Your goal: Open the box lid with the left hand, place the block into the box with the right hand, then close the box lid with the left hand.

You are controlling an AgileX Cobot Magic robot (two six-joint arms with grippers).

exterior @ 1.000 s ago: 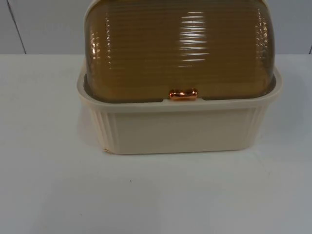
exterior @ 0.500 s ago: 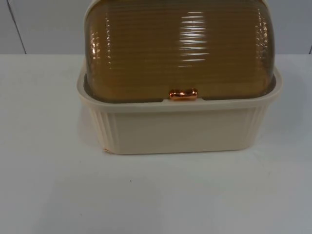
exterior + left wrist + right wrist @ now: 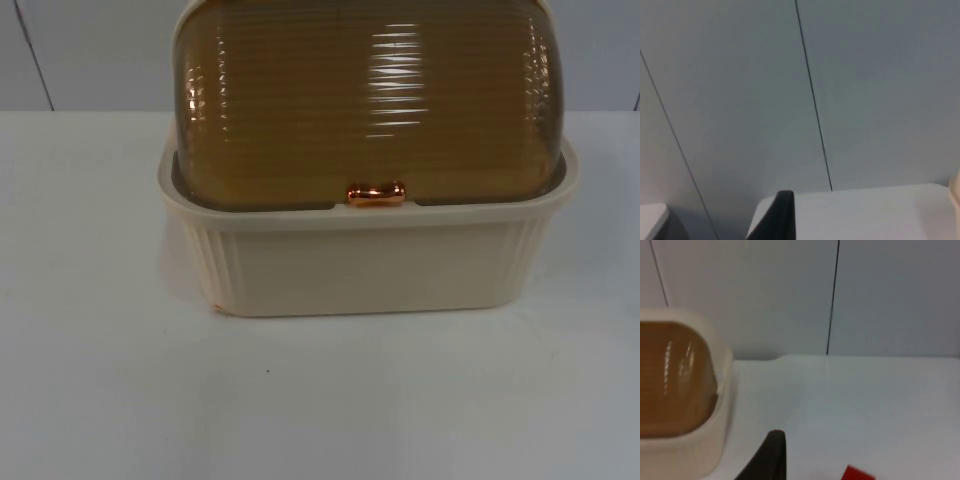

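At the twelve o'clock side of the white worktop [image 3: 320, 400], seen from the top view, stands the cream box [image 3: 365, 265], its ribbed walls facing six o'clock. The amber, ridged see-through lid [image 3: 365, 100] is shut down over it, domed, with its lower edge sitting inside the box's rim. A small copper-coloured handle [image 3: 376, 194] sits at the middle of the lid's six o'clock edge, touching the rim. Behind the box rises the grey partition wall [image 3: 90, 55].

From the right wrist view, the box [image 3: 685, 440] with its amber lid [image 3: 672, 375] stands on the worktop, and a red block [image 3: 856, 473] lies on the worktop well apart from the box, near one black fingertip of the right gripper [image 3: 771, 455]. Whether the right gripper's fingers are apart or together cannot be told.

From the left wrist view, one black fingertip of the left gripper [image 3: 780, 215] stands before the worktop's edge and the grey wall [image 3: 740, 100], with a sliver of the cream box [image 3: 955, 192] beside it. Whether the left gripper's fingers are apart or together cannot be told either.
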